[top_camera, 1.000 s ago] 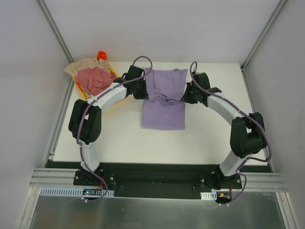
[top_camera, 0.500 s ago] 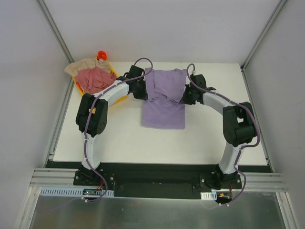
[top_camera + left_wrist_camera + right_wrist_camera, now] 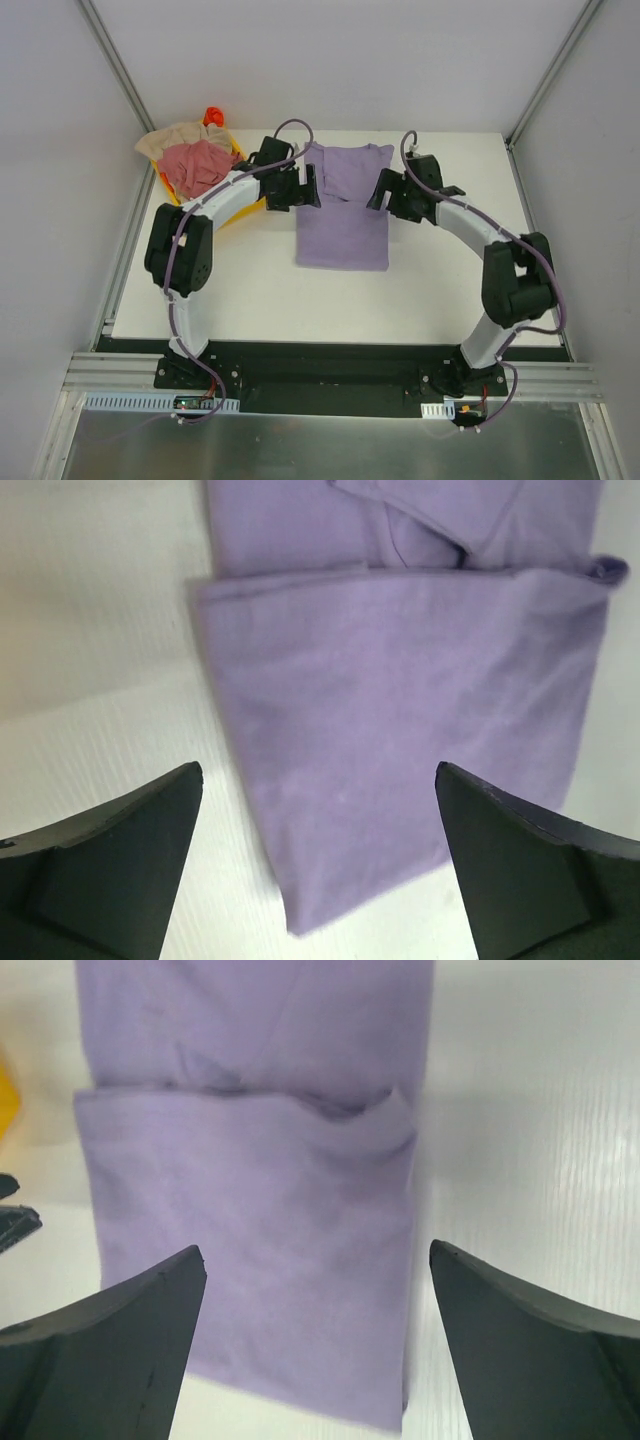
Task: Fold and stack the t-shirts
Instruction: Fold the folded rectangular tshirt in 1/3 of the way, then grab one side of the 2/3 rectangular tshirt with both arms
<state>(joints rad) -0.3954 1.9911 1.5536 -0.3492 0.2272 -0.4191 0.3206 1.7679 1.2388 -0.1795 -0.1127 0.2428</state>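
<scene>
The lavender-purple t-shirt lies flat at the table's middle back, its sleeves tucked in and one layer folded over the other. My left gripper hovers at its left edge and my right gripper at its right edge. Both stand open and hold nothing. In the left wrist view the folded cloth lies under the open left gripper. The right wrist view shows the same cloth beneath the open right gripper. The pink-red t-shirt and the beige t-shirt lie crumpled at the back left.
A yellow tray under the crumpled shirts sits at the table's back left corner, with a small orange thing behind it. Grey walls and metal frame posts close in the white table on three sides.
Both grippers have gone from shut to open and let go of the lavender shirt's folded layer, which now lies flat. Both have drawn slightly outward from the cloth.
</scene>
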